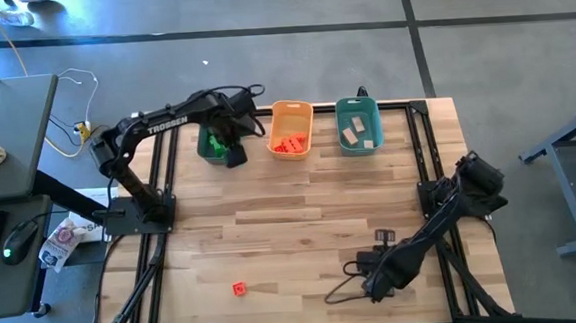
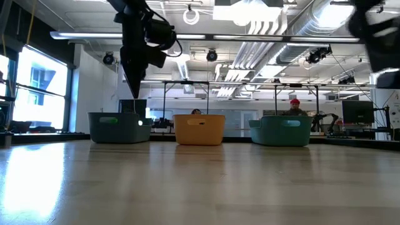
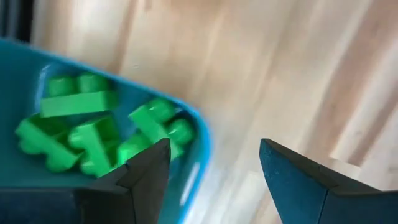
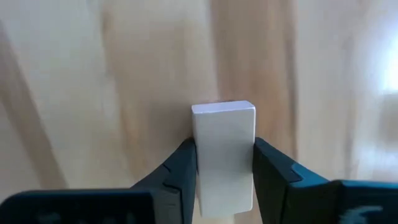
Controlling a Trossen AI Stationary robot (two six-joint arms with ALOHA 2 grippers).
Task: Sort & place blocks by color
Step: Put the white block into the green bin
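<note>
My left gripper [image 1: 229, 150] is open and empty, pointing down above the near right corner of the left teal bin [image 1: 210, 143]. Several green blocks [image 3: 93, 127] lie in that bin. In the low view the gripper [image 2: 134, 84] hangs above the bin [image 2: 119, 128]. My right gripper [image 4: 224, 149] is shut on a pale tan block [image 4: 222, 134] over the near right part of the table; its arm [image 1: 404, 260] hides the block in the high view. A red-orange block [image 1: 239, 289] lies on the table near the front edge. My right gripper pinches the pale block's two long sides [image 4: 202, 162] between its two fingers [image 4: 180, 168]. The fingers point down at the tabletop and lie along the block. The block's free end [image 4: 224, 111] sticks out past the fingertips. Whether the block is clear of the table I cannot tell.
An orange bin [image 1: 291, 129] with red-orange blocks stands in the middle at the far edge. A second teal bin [image 1: 358, 125] with tan blocks stands to its right. Bare wood lies between the bins and the front edge. A desk with a mouse [image 1: 17, 241] stands to the table's left.
</note>
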